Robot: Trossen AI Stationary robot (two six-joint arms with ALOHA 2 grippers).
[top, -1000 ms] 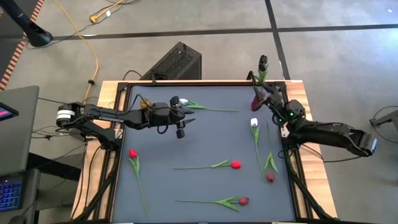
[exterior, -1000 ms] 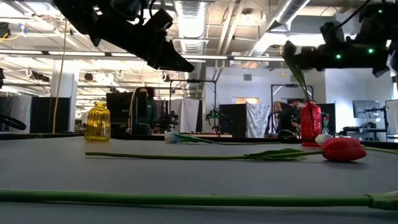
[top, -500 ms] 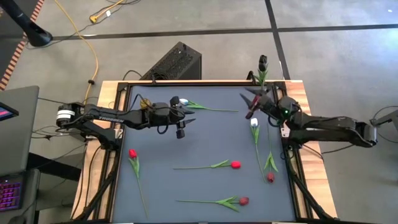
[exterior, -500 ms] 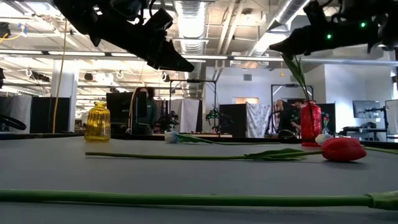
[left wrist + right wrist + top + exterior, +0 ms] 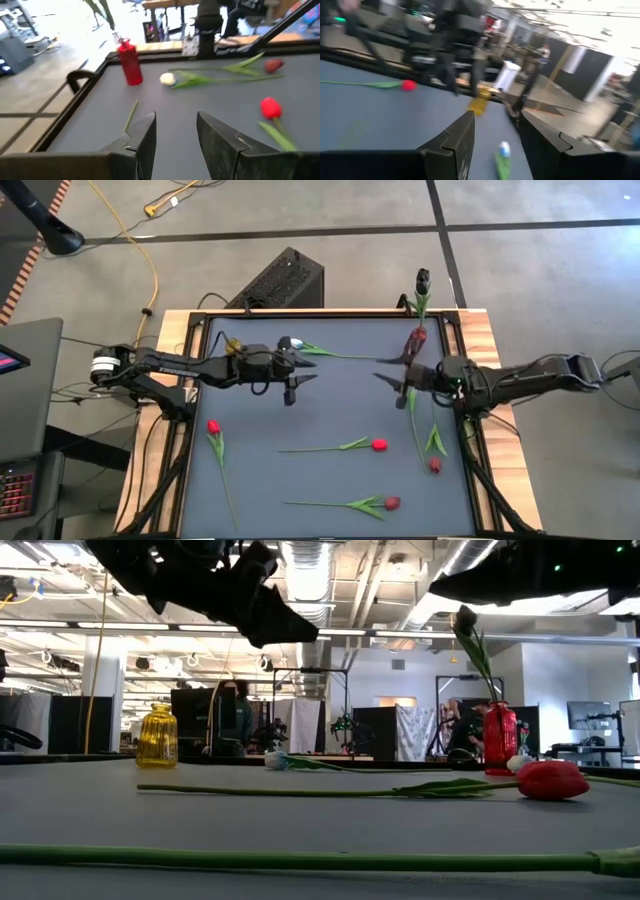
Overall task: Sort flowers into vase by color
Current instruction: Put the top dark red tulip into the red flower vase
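A red vase [image 5: 418, 340] at the table's far right holds a dark tulip [image 5: 423, 278] upright. A yellow vase [image 5: 157, 735] stands at the far left, partly under my left arm. Loose on the mat lie a white flower [image 5: 283, 342], red tulips [image 5: 213, 426] [image 5: 379, 445] [image 5: 392, 503], a maroon one [image 5: 435, 465] and a stem [image 5: 415, 425] whose head my right arm hides. My left gripper [image 5: 305, 371] and my right gripper [image 5: 382, 369] hang open above the mat's middle, facing each other, with nothing between their fingers.
A raised black frame [image 5: 200, 320] borders the grey mat. A black box [image 5: 285, 278] and a yellow cable [image 5: 150, 270] lie on the floor beyond the far edge. Bare mat shows between the two grippers and near the front edge.
My right gripper has swung away from the red vase toward the table's middle and near side and turned from pointing at the far edge toward the left edge; it stays open. The dark tulip stays upright in the red vase. My left gripper has tipped slightly.
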